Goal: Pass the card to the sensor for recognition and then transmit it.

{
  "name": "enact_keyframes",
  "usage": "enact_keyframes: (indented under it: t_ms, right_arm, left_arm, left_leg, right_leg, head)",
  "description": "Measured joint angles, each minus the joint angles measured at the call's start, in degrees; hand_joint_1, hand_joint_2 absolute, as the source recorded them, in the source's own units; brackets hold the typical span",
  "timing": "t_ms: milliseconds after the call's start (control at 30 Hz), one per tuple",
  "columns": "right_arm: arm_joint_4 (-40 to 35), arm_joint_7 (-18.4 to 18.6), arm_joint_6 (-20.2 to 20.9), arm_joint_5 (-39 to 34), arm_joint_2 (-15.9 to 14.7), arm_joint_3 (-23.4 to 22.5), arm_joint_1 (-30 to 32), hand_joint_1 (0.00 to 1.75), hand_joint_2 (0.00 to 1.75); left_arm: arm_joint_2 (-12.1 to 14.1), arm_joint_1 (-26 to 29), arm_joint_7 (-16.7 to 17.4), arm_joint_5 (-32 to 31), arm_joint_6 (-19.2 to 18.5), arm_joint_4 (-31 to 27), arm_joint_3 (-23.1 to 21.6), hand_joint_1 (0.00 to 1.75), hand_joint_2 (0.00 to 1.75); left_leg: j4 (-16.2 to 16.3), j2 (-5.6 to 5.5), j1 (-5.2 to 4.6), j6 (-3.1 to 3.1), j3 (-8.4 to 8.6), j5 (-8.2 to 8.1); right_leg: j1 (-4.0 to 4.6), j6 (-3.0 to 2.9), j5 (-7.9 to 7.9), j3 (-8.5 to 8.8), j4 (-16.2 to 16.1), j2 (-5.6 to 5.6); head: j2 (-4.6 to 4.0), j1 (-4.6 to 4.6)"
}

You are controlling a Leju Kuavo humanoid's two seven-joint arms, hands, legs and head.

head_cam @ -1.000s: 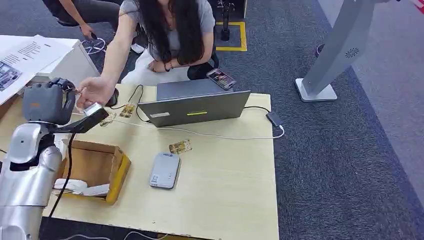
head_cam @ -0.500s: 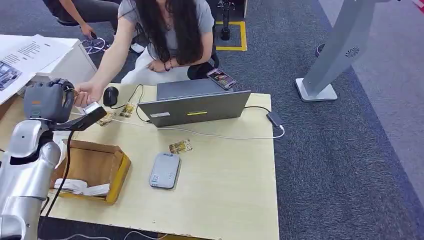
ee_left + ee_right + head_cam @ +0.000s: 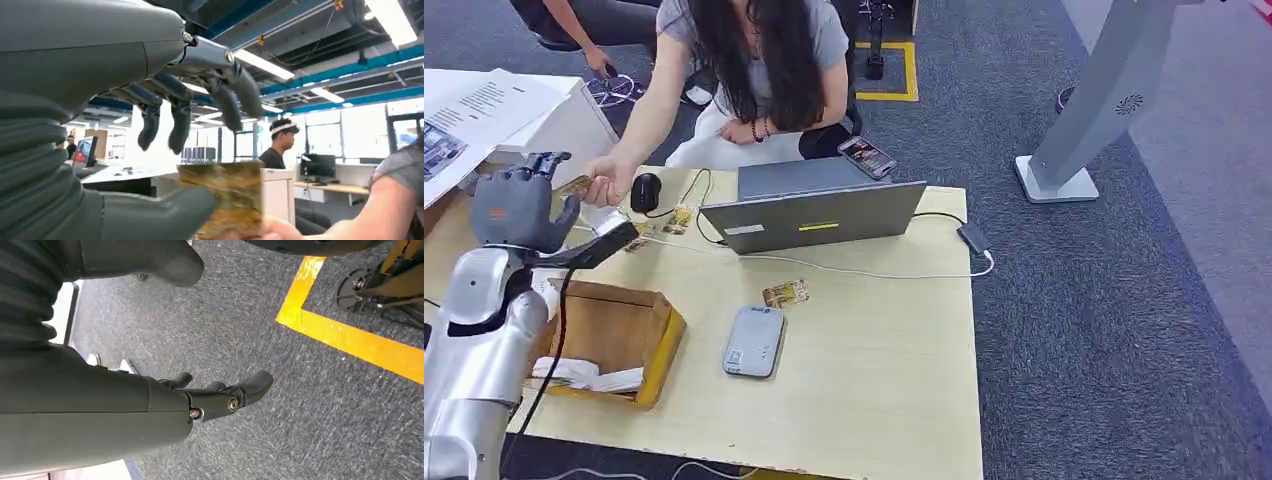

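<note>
My left hand [image 3: 519, 205] is raised over the table's far left corner, fingers spread apart and holding nothing. A person's hand [image 3: 609, 185] right beside it pinches the gold patterned card [image 3: 575, 185]. In the left wrist view the card [image 3: 222, 197] stands beside my thumb [image 3: 160, 215], with the person's fingers under it and my other fingers [image 3: 200, 100] arched well above it. The grey card sensor [image 3: 753, 340] lies flat mid-table. My right hand [image 3: 215, 397] hangs over the grey carpet with nothing in it, its fingers loosely extended.
A cardboard box [image 3: 662, 345] sits under my left forearm. A laptop [image 3: 814, 215], a mouse [image 3: 645, 190], cables and spare cards [image 3: 785, 293] [image 3: 678, 220] lie on the table. A seated person leans in from the far side. A grey stand [image 3: 1084, 120] rises at the right.
My left hand's fingers have spread open and the person's hand has taken the card, drawing it slightly up and away from my palm.
</note>
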Motion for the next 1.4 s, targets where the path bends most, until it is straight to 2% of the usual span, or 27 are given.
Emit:
enact_keyframes:
  t_ms: [133, 533, 700, 767, 833, 900, 933, 1000, 1033, 1167, 1333, 1400]
  right_arm:
    - [0.0, 0.0, -0.1, -0.7, 0.0, 0.1, 0.1, 0.00, 1.75]
    - [0.1, -0.3, -1.0, -3.2, 0.0, 0.2, 0.7, 0.00, 1.75]
    - [0.2, -0.3, -1.1, -3.6, 0.0, 0.2, 0.7, 0.00, 1.75]
    - [0.2, -0.5, -1.4, -4.3, 0.0, 0.2, 0.7, 0.00, 1.75]
    - [0.2, -1.0, -1.9, -5.3, 0.0, 0.2, 0.9, 0.00, 1.75]
    - [0.2, -1.4, -2.5, -6.3, 0.2, 0.2, 1.4, 0.00, 1.75]
    - [0.2, -1.4, -2.8, -6.8, 0.2, 0.2, 1.5, 0.00, 1.75]
    - [0.2, -1.6, -3.4, -7.8, 0.5, 0.1, 1.8, 0.00, 1.75]
    - [0.2, -1.6, -3.4, -8.1, 0.6, 0.1, 1.9, 0.00, 1.75]
    - [0.2, -1.7, -3.7, -8.5, 0.8, 0.1, 2.0, 0.00, 1.75]
    - [0.2, -1.8, -4.4, -9.8, 1.3, -0.1, 2.0, 0.00, 1.75]
    - [0.2, -1.8, -4.5, -10.3, 1.4, -0.1, 2.1, 0.00, 1.75]
  left_arm:
    - [-0.6, 4.5, -1.6, 1.4, 2.5, -5.3, 0.5, 0.00, 1.75]
    - [-1.3, 22.5, -8.1, 8.5, 7.2, -27.6, 3.7, 0.00, 1.75]
    - [-1.6, 27.2, -9.6, 10.0, 7.8, -32.9, 5.6, 0.00, 1.75]
    - [-1.7, 29.9, -11.6, 12.0, 8.9, -35.0, 6.3, 0.00, 1.75]
    - [-2.3, 36.1, -15.9, 15.7, 11.6, -39.2, 7.8, 0.00, 1.75]
    - [-4.2, 43.1, -22.7, 20.7, 13.3, -43.5, 10.1, 0.00, 1.75]
    - [-5.7, 46.1, -26.3, 23.2, 12.8, -45.5, 11.6, 0.00, 1.75]
    - [-10.5, 52.2, -34.0, 29.1, 8.3, -49.7, 16.1, 0.00, 1.75]
    - [-13.2, 54.4, -35.6, 31.5, 5.4, -51.4, 18.3, 0.00, 1.75]
    - [-18.7, 59.2, -35.7, 32.6, 2.2, -55.9, 24.4, 0.00, 1.75]
    - [-24.8, 60.7, -35.7, 35.2, -5.5, -58.0, 30.2, 0.00, 1.75]
    - [-27.5, 61.3, -35.7, 36.3, -7.5, -58.1, 32.8, 0.00, 1.75]
  left_leg:
    - [0.0, 0.02, 0.00, 0.00, 0.00, -0.01]
    - [0.0, 0.06, 0.00, 0.00, -0.01, -0.09]
    - [0.0, 0.00, 0.01, 0.00, -0.06, -0.09]
    - [-0.1, 0.12, 0.00, -0.02, -0.04, -0.12]
    - [-0.1, 0.49, 0.00, 0.00, 0.08, -0.31]
    - [-0.1, 0.59, -0.01, 0.13, 0.09, -0.39]
    - [-0.1, 0.59, -0.02, 0.15, 0.09, -0.45]
    - [0.0, 0.59, -0.03, 0.21, 0.10, -0.53]
    - [0.0, 0.56, -0.02, 0.23, 0.09, -0.54]
    - [0.0, 0.30, -0.03, 0.32, 0.08, -0.60]
    - [-0.1, 0.27, -0.03, 0.33, 0.18, -0.60]
    - [0.0, 0.26, -0.02, 0.33, 0.20, -0.60]
  right_leg:
    - [0.00, 0.00, 0.00, -0.01, 0.0, 0.02]
    - [0.00, 0.03, -0.07, -0.03, 0.0, 0.04]
    - [0.00, 0.04, -0.08, 0.00, 0.0, -0.02]
    - [0.00, 0.04, -0.08, 0.03, 0.0, 0.06]
    - [0.00, 0.04, -0.09, 0.04, 0.0, 0.44]
    - [0.00, 0.15, -0.19, 0.03, 0.0, 0.54]
    - [-0.02, 0.17, -0.23, 0.02, 0.0, 0.53]
    - [-0.03, 0.23, -0.30, 0.03, -0.1, 0.53]
    - [-0.03, 0.29, -0.35, 0.03, -0.1, 0.50]
    - [-0.03, 0.36, -0.40, 0.14, -0.2, 0.17]
    - [-0.03, 0.36, -0.39, 0.31, -0.2, 0.15]
    - [-0.03, 0.36, -0.40, 0.31, -0.2, 0.13]
  head:
    - [0.00, 0.02]
    - [0.00, 0.00]
    - [0.00, 0.00]
    - [0.00, 0.00]
    - [0.00, -0.02]
    - [0.00, 0.02]
    - [0.00, 0.00]
    - [0.00, -0.02]
    - [0.00, 0.00]
    - [0.00, -0.02]
    - [0.00, 0.00]
    - [0.00, 0.02]
